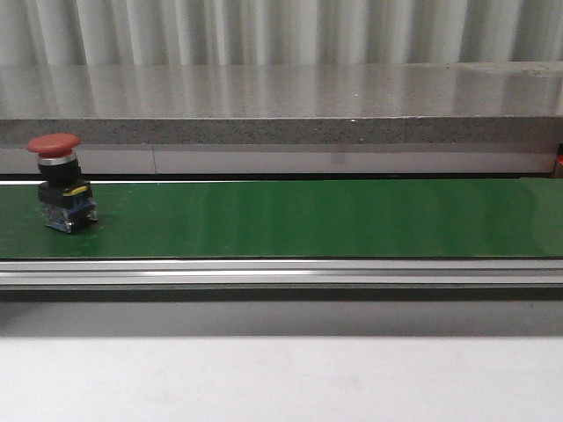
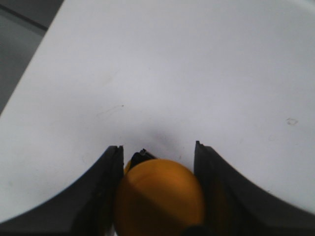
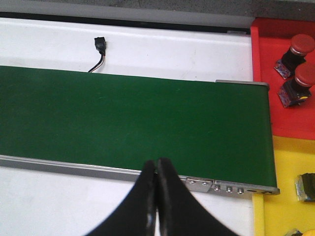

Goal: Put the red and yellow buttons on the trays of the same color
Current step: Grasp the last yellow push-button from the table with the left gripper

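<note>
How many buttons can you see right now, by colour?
Red buttons: 3, one on the green belt, two in the red tray
Yellow buttons: 1 sure, held in the left gripper; parts at the yellow tray's edge unclear
Total: 4

table [image 3: 59,49]: white, flat | green belt [image 3: 133,123] lies on it | red tray [image 3: 275,98] and yellow tray [image 3: 280,172] sit beside the belt's end | black plug [image 3: 101,45] with wire lies behind the belt

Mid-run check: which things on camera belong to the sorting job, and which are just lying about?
Job:
- red button on the green belt
- yellow button in the left pincer
- red tray with two red buttons
- yellow tray

Lying about:
- black cable
- grey ledge
</note>
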Robot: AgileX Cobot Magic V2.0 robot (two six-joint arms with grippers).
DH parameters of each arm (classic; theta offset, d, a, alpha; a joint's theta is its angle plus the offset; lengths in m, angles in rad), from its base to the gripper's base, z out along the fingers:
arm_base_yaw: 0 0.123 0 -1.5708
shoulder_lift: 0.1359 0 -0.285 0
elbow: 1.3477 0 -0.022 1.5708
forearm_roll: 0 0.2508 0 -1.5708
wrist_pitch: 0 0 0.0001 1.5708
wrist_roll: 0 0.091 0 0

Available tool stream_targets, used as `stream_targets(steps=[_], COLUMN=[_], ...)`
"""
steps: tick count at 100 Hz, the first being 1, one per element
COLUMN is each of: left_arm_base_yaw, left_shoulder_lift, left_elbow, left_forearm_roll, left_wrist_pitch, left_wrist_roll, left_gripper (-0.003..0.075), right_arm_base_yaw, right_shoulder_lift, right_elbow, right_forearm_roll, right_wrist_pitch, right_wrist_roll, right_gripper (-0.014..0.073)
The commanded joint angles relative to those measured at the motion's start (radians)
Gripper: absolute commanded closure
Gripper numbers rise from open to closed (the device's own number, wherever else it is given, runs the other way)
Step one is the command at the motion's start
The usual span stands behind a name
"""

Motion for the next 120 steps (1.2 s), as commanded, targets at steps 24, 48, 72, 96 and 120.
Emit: stream_targets(steps=[24,48,72,96,120], left_arm_base_yaw=[-0.082,-0.149,-0.218,-0.240,-0.240], left_shoulder_lift=[-0.304,-0.439,-0.522,-0.528,-0.528], left_elbow=[-0.026,0.068,0.222,0.327,0.369], left_forearm_roll=[-0.013,-0.013,-0.027,-0.077,-0.081], left_wrist_pitch=[0.048,0.067,0.038,-0.027,-0.072], left_wrist_roll=[0.030,0.032,0.051,0.053,0.057], left_gripper=[0.0740,0.0740,0.0740,0.0740,0.0740], right_arm_base_yaw=[0.001,0.001,0.001,0.001,0.001], right_shoulder_lift=[-0.005,-0.005,-0.005,-0.005,-0.005], right_elbow=[-0.024,-0.024,-0.024,-0.024,-0.024], right_forearm_roll=[0.009,0.009,0.009,0.009,0.009], right_wrist_pitch=[-0.052,-0.052,-0.052,-0.052,-0.052], right_wrist_roll=[-0.008,-0.008,-0.008,-0.008,-0.008], right_gripper=[0.0661,0.0661,0.0661,0.0661,0.0661])
